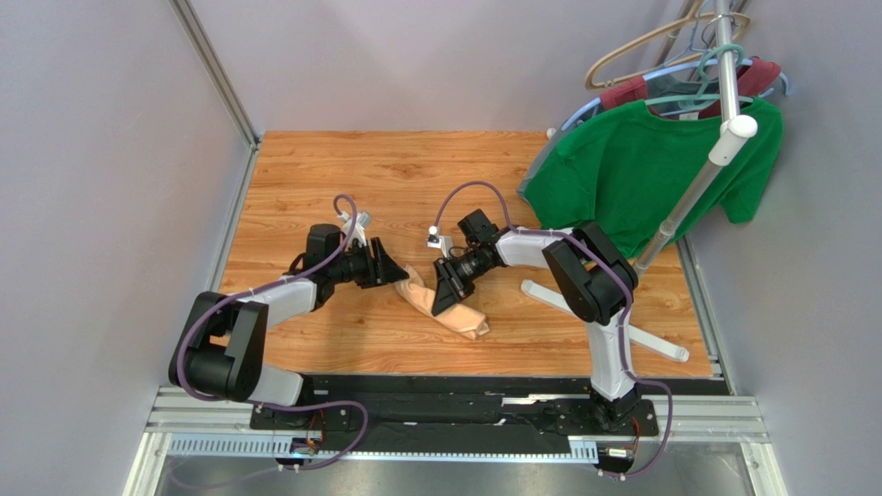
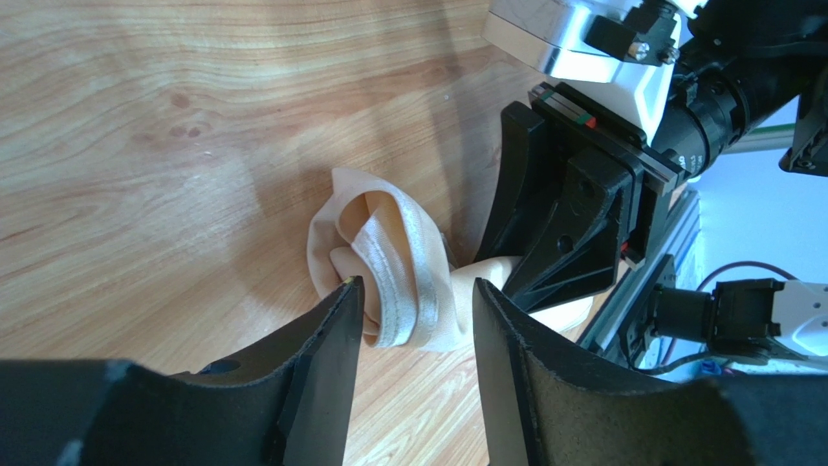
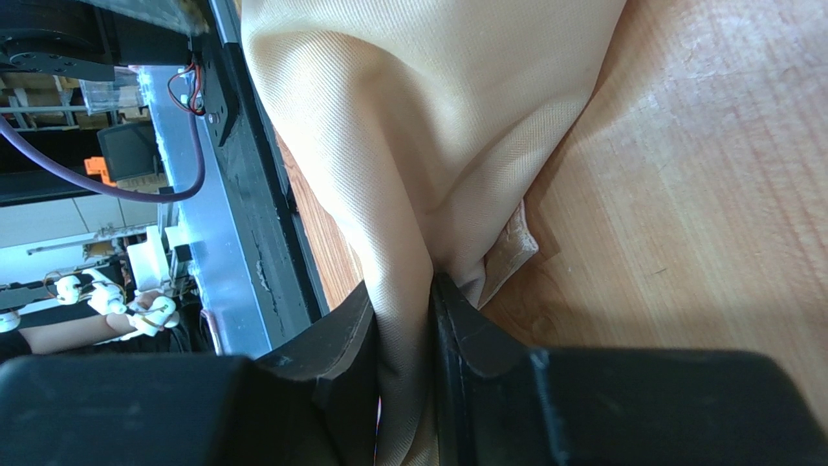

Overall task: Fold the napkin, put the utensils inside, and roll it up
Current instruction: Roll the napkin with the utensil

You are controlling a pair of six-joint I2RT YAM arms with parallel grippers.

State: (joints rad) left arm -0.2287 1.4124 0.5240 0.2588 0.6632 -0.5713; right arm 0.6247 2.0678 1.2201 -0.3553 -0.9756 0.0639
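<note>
I see the napkin (image 1: 466, 318) lying bunched in a loose roll on the worktop (image 1: 393, 176), between both arms. My right gripper (image 3: 403, 291) pinches its cloth tightly. My left gripper (image 2: 416, 291) stands open around the other end.

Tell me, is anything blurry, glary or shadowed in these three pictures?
Top view: even light, all sharp, only faint shadows on the table. Left wrist view: the napkin shines along one fold, and the fingers of the left pincer look dark and soft. Right wrist view: the napkin's weave is crisp; the bright background at left is washed out.
</note>
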